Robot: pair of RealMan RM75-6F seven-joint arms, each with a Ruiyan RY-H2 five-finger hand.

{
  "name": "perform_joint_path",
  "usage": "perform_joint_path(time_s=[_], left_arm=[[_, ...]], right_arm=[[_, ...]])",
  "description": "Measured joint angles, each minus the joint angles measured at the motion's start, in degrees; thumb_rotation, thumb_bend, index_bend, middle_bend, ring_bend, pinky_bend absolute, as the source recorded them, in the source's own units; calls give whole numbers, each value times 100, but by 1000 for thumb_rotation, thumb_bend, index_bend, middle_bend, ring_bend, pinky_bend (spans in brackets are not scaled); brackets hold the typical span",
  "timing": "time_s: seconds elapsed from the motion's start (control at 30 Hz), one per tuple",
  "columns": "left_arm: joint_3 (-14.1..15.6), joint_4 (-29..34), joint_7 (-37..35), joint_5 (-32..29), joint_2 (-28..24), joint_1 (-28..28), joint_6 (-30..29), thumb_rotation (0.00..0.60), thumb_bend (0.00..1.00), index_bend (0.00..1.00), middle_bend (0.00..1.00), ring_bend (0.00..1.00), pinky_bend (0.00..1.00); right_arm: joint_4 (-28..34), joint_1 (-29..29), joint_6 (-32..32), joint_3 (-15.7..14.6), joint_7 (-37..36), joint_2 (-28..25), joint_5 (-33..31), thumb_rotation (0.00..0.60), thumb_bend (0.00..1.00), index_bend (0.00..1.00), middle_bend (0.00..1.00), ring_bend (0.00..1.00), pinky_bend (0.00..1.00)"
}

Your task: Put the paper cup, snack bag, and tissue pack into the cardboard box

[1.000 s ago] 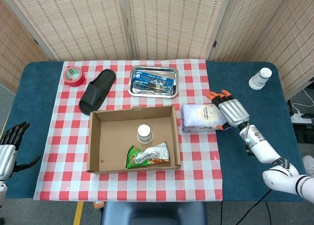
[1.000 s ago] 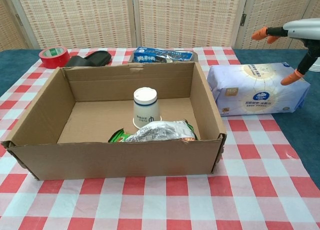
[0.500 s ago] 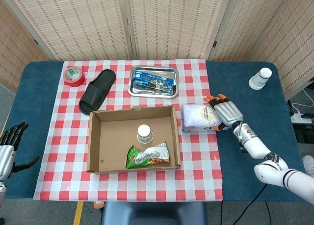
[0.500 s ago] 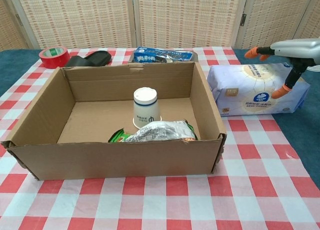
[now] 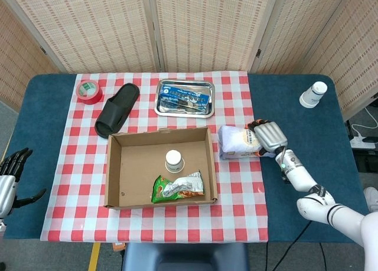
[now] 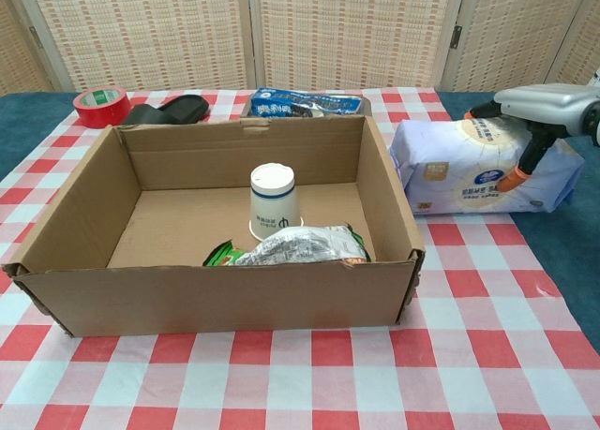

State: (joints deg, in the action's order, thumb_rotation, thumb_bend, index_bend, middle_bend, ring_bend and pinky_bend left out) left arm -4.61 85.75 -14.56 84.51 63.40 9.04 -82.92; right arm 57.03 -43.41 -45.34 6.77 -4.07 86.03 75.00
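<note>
Looking at the chest view, the right hand is cut off at the frame edge, so only part of it shows, but its fingers lie over the top of the tissue pack with the thumb down the front, so it's grasping the pack, which looks tipped up a bit on the checkered cloth just right of the cardboard box. From above, the left hand is half out of frame at the table's left edge, fingers spread, holding nothing. Inside the box the paper cup sits upside down, and the snack bag lies in front of it, partly hidden behind the near wall. The table is dark blue with the red-and-white cloth over the middle, and woven screens stand behind it. Other stuff around: a red tape roll, a black slipper, a metal tray with a blue packet whose print I can't read, and a second cup way off at the far right corner.
</note>
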Motion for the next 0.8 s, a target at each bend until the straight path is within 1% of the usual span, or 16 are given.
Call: perform_joint_path(time_s=[0.07,0.2,0.3,0.5,0.53,0.63,0.8], left_arm=[[1,-10,1,-5,3,4,15,600,181,0,0,0,82],[6,-12,7,10,5,-6,-5,600,181,0,0,0,82],[10,-22,5,15,6,-8,-2,600,181,0,0,0,82],[12,-38,8,7,11,-6,15,600,182,0,0,0,82],[10,-41,11,4,12,-5,18,600,182,0,0,0,82],[5,-46,70,-22,27,-2,32,600,181,0,0,0,82],[17,-15,84,31,21,-26,-34,600,181,0,0,0,82]], right_arm=[[-144,50,-215,4,-29,102,89,600,58,804,482,506,694],[-245,138,-481,4,-145,163,262,600,128,879,532,570,753],[-150,169,-575,15,-162,67,311,600,171,909,556,597,779],[189,211,-793,88,-80,-233,362,600,176,931,579,638,816],[293,212,-841,121,-37,-324,364,600,176,932,580,643,820],[860,214,-1126,317,200,-775,349,600,176,933,582,644,820],[2321,186,-1409,735,850,-1620,187,600,176,933,583,644,820]])
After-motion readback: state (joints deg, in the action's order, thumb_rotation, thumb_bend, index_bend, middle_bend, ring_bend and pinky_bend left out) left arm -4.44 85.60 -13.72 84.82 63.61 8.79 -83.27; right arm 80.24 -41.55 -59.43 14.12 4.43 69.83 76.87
